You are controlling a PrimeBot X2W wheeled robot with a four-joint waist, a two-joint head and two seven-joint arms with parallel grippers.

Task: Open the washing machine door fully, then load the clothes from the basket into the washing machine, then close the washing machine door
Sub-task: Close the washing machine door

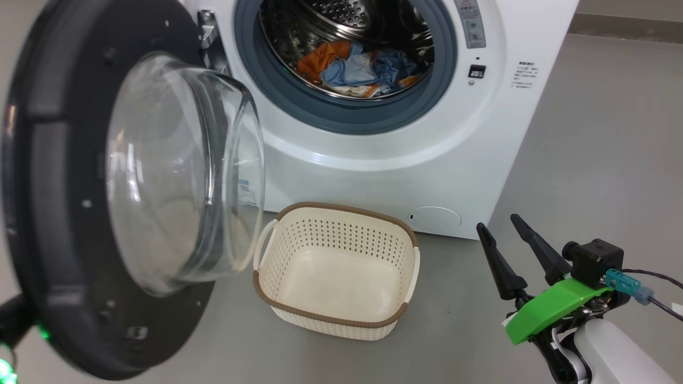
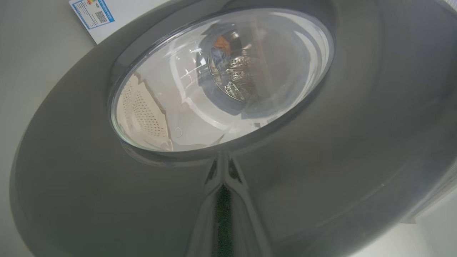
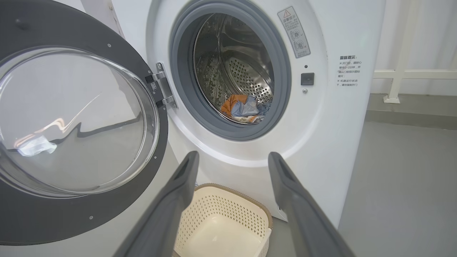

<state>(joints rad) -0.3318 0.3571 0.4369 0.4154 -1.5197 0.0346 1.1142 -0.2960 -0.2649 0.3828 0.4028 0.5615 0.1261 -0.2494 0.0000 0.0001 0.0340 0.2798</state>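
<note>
Right now your left gripper (image 2: 221,194) is clenched, its fingers together with the tips against the glossy outer face of the washing machine door (image 1: 58,213), which stands open on the left side of the washing machine (image 1: 405,176). Your right gripper (image 1: 498,222) is released and grasps nothing, low to the right of the basket (image 1: 341,234). The basket sits on the floor (image 1: 587,160) just before the machine. The clothes (image 1: 363,69) lie bunched at the bottom of the drum (image 1: 341,16).

Grey floor (image 1: 597,133), white wall (image 3: 421,35)
</note>
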